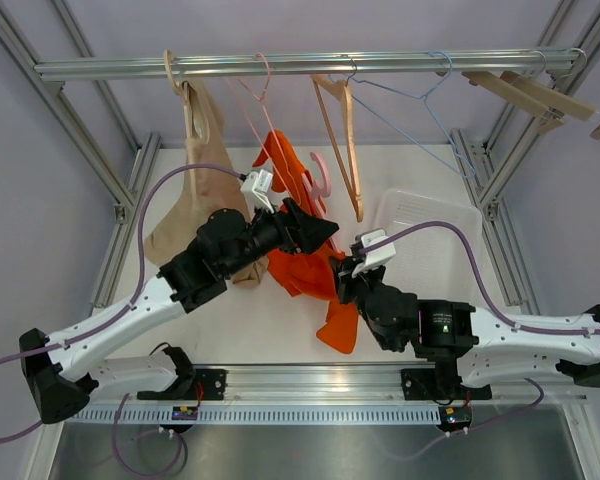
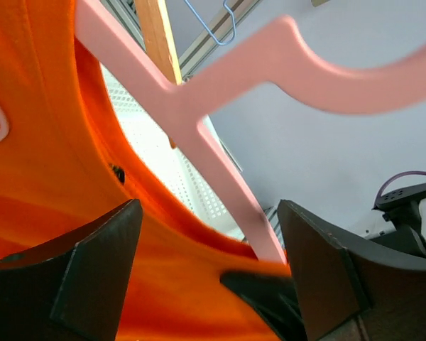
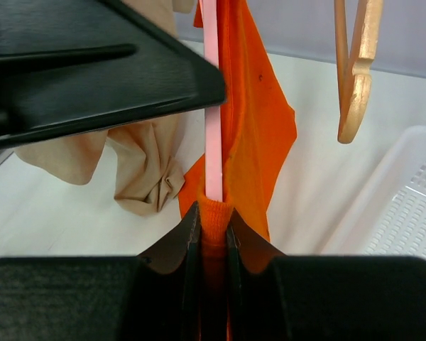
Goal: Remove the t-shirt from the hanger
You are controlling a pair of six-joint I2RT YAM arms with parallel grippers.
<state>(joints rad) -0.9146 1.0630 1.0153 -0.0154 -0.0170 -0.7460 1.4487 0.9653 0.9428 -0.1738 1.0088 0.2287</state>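
My right claw (image 3: pixel 213 222) is pinched shut on a fold of the orange t-shirt (image 3: pixel 259 135), touching the pink hanger (image 3: pixel 211 106). My left claw (image 2: pixel 209 266) stands open, with shirt and hanger arm between its jaws. The shirt is held below the rail (image 1: pixel 280 66) above the worktop (image 1: pixel 270 330). It looks light, limp and likely to snag, so I'd grip bunched cloth near the shoulder.

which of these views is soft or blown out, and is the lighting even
Left wrist: the pink hanger is so close that its edges are soft, and the white basket behind the orange t-shirt is blown out. Right wrist: the fabric pinched in the right gripper is sharp. Top external: even light, no glare, all sharp.
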